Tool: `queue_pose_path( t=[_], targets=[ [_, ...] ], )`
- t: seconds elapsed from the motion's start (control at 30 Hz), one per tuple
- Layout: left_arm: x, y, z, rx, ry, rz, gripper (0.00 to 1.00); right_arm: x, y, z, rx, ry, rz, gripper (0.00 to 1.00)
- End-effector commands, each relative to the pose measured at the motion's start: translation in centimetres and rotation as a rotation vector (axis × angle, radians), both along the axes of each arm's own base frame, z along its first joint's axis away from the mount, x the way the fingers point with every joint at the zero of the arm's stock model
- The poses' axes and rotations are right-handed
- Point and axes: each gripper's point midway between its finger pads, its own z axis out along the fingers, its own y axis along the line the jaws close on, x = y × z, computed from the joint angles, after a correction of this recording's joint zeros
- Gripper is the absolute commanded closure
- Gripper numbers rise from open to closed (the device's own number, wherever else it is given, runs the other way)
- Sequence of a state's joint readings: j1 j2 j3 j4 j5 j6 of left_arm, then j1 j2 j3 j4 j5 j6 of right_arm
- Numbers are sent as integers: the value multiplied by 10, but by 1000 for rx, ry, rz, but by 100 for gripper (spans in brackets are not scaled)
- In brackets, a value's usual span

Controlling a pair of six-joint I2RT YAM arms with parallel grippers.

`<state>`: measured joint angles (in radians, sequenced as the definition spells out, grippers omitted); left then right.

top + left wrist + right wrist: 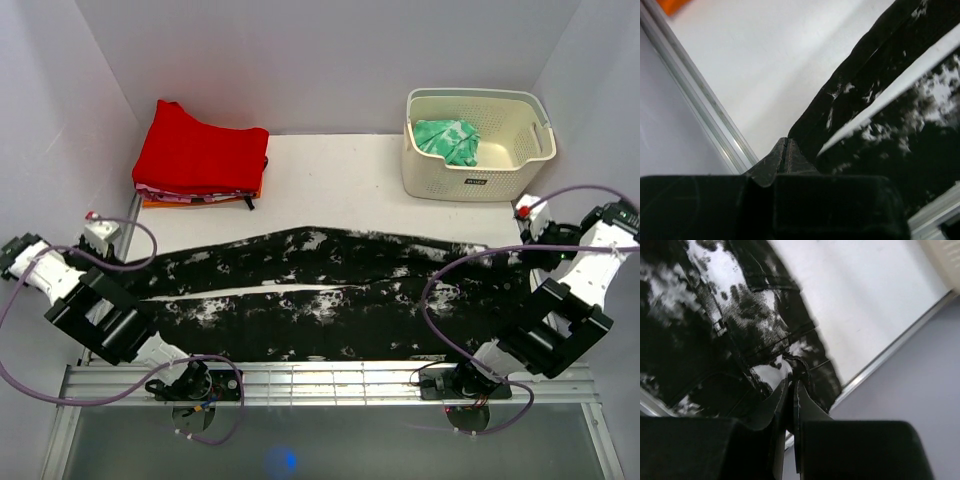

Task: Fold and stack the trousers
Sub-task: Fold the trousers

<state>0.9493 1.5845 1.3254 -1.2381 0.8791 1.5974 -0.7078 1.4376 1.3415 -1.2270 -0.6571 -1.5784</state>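
The white table point(340, 180) is smooth. Soft black trousers point(320, 300) with white splashes lie stretched along its near edge. The left gripper point(785, 144) is closed at a leg end; the right gripper point(791, 382) pinches the waist.

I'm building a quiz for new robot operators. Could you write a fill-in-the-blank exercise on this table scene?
1. The green cloth lies inside the cream ____.
2. The trousers spread across the table are black with ____ splatter.
3. The folded garment at the far left is ____.
4. The left gripper and the right gripper both have their jaws ____.
Missing words: basket, white, red, shut.
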Motion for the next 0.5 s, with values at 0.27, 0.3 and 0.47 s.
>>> queue_pose_path(
  t=[0.27, 0.3, 0.47],
  targets=[
    [-130, 5, -82, 65, 210, -28, 100, -98, -38, -82, -176, 202, 86, 92],
    [-133, 4, -88, 71, 227, -24, 100, -102, -38, -89, -171, 222, 84, 92],
    [-136, 8, -123, 121, 301, 27, 100, -106, -27, -118, -116, 288, 46, 92]
  ],
)
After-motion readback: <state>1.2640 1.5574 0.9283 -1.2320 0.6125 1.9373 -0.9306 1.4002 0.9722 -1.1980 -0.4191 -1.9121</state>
